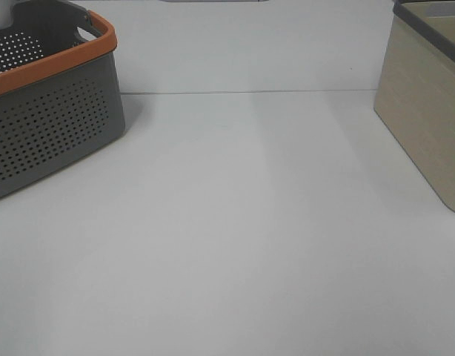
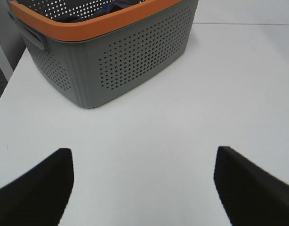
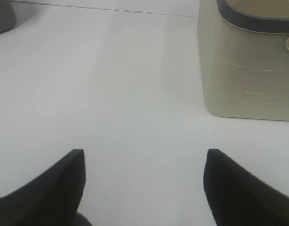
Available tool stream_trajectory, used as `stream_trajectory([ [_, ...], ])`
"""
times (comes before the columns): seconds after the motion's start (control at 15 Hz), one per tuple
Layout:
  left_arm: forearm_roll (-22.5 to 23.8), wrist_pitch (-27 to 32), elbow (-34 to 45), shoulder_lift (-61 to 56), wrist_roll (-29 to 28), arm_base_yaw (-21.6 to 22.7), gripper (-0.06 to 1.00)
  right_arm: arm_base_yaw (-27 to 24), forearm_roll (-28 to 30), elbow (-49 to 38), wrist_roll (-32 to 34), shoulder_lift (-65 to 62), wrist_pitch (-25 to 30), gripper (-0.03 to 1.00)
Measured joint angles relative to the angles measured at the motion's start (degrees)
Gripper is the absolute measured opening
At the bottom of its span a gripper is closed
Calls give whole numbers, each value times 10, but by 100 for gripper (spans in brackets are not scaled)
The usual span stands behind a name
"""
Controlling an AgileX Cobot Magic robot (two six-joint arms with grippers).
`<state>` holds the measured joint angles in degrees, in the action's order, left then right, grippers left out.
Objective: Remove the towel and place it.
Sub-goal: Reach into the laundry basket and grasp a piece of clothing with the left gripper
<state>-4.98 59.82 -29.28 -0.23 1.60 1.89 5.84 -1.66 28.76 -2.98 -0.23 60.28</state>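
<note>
A grey perforated basket (image 1: 57,126) with an orange rim stands at the far left of the white table. In the left wrist view the basket (image 2: 135,56) is ahead of my left gripper (image 2: 144,188), which is open, empty and well short of it. A sliver of something dark (image 2: 76,19) shows over the rim inside the basket. I cannot tell whether it is the towel, which is otherwise hidden. My right gripper (image 3: 144,188) is open and empty over bare table. Neither gripper shows in the exterior high view.
A beige bin (image 1: 427,111) with a dark grey rim stands at the right edge of the table, and it also shows in the right wrist view (image 3: 248,70). The table's left edge (image 2: 8,87) runs beside the basket.
</note>
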Motion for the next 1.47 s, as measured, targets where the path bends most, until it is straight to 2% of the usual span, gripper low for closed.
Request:
stream_trajectory([
  [0.8, 1, -6, -5, 0, 1, 0, 76, 0, 0, 0, 0, 0, 0, 70],
  [1.13, 11, -67, -58, 53, 1, 0, 76, 0, 0, 0, 0, 0, 0, 70],
  [1.47, 19, -130, -134, 196, 3, 0, 74, 0, 0, 0, 0, 0, 0, 70],
])
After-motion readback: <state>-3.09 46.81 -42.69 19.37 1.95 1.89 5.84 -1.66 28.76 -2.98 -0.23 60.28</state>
